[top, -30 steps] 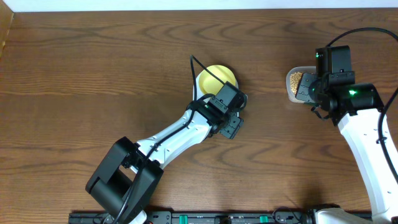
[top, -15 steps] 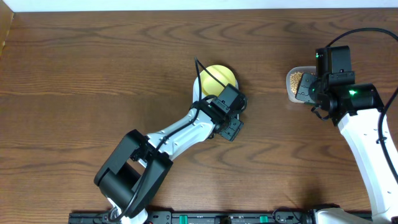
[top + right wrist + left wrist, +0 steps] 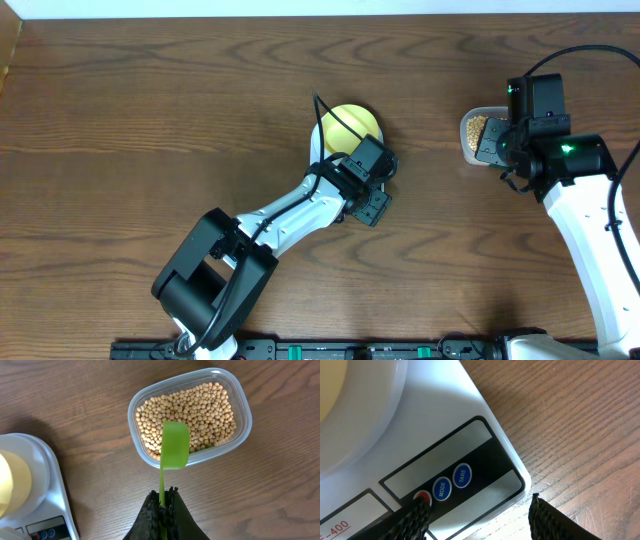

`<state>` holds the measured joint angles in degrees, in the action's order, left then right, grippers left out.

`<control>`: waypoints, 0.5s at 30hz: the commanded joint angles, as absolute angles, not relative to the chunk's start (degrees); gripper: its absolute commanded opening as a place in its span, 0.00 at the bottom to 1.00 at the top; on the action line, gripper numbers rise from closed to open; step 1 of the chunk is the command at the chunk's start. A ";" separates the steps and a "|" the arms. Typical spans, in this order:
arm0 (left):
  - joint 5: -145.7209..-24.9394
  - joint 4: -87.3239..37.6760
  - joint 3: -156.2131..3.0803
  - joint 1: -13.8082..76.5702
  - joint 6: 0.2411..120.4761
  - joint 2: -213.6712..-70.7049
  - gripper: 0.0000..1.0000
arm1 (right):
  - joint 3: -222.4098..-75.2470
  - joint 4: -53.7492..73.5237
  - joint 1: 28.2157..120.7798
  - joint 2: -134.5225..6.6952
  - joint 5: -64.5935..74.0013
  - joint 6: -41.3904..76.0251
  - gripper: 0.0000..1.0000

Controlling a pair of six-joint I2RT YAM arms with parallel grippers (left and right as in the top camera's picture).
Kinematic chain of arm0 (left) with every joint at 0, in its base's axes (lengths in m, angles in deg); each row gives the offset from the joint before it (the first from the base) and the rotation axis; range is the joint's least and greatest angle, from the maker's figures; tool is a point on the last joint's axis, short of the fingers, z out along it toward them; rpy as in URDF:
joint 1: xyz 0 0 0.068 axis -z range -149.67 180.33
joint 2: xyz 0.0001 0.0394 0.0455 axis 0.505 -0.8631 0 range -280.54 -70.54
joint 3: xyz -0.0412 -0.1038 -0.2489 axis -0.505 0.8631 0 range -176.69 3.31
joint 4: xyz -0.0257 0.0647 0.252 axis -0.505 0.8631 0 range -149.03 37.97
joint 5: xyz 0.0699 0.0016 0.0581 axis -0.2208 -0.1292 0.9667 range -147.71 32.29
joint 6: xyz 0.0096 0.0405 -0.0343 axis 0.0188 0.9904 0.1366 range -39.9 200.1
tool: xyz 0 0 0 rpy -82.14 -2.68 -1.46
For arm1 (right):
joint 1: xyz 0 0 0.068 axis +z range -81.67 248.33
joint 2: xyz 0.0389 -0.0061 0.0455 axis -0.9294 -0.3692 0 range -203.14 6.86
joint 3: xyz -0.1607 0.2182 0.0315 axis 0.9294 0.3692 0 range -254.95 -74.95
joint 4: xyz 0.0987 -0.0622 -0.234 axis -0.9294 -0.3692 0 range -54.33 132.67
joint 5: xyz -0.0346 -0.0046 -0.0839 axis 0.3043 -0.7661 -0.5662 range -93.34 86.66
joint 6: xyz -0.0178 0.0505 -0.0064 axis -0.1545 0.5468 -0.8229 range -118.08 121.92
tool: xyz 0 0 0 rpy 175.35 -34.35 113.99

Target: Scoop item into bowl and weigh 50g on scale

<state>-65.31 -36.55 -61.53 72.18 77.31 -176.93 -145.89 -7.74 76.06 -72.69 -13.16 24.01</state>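
The pale-yellow bowl sits on the white scale, which the left arm mostly hides in the overhead view. My left gripper is open, low over the scale's front panel, one fingertip at the red button beside the blue MODE and TARE buttons. My right gripper is shut on the handle of a green scoop, whose empty bowl hovers over the tan beans in the clear tub. The beans also show in the overhead view.
Dark wood table all round. The scale's corner lies to the left of the tub in the right wrist view. The table's far edge runs along the top of the overhead view.
The left arm shifted slightly between one second ago and half a second ago, its elbow moving right; since then nothing has moved. The right arm has stayed still.
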 commanded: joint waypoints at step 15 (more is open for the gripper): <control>-66.27 -35.00 -60.65 72.57 77.51 -181.76 0.66 | -147.18 -7.85 75.89 -72.49 -13.32 23.55 0.01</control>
<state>-65.22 -36.07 -62.01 72.24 77.35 -177.72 -145.89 -7.74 76.06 -72.69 -13.16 24.01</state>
